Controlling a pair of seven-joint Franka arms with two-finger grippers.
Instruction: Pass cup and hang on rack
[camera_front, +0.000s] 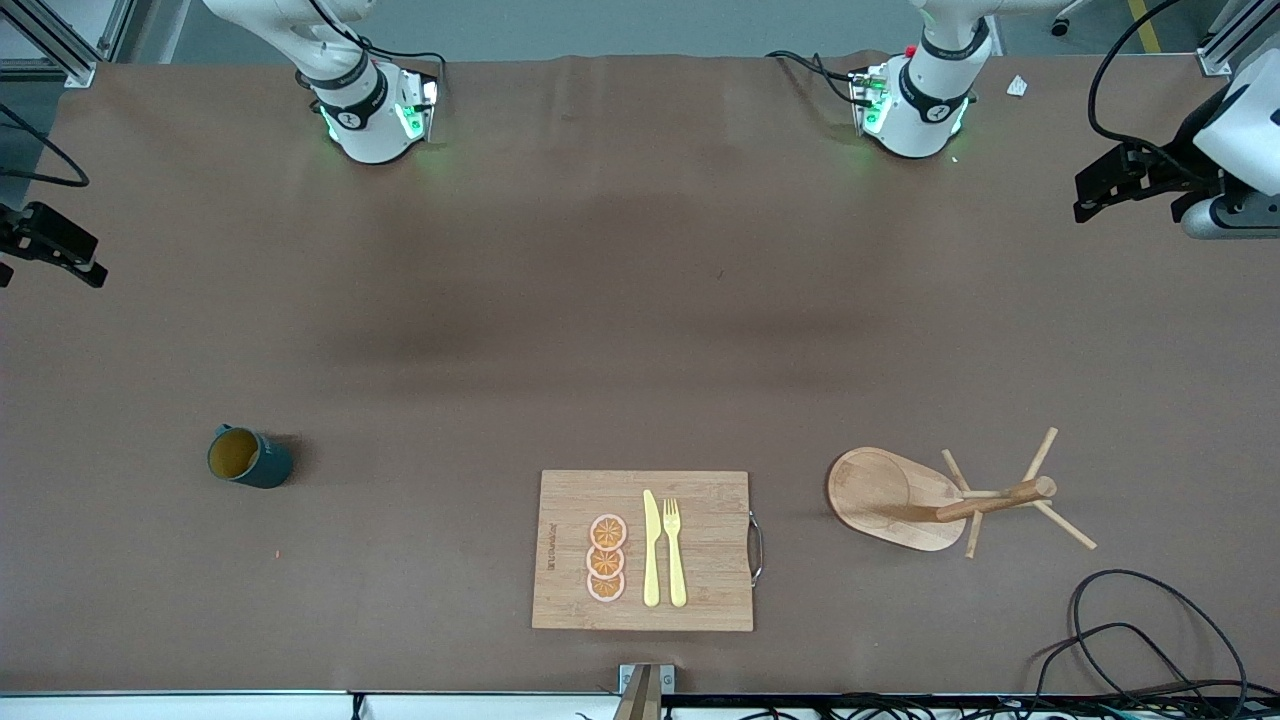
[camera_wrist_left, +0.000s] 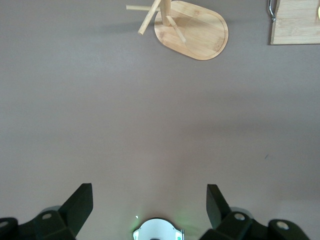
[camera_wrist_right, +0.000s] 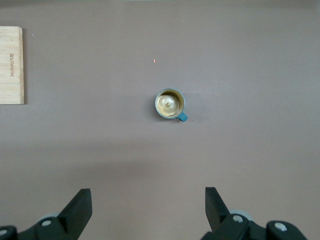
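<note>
Nearest the front camera: cutting board (camera_front: 643, 550) mid-table. Cup (camera_front: 248, 457) upright toward right arm's end, rack (camera_front: 940, 497) toward left arm's end. High over bare table, left gripper (camera_wrist_left: 150, 200) and right gripper (camera_wrist_right: 148, 202) both spread wide, holding nothing.

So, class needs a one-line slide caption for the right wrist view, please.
Open right gripper high above the table, the upright cup standing alone below, cutting board edge just in view.

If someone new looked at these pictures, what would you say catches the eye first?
Probably the cutting board near the front camera, set with orange slices, a yellow knife and fork. The rack stands beside it toward the left arm's end, the cup alone toward the right arm's end.
</note>
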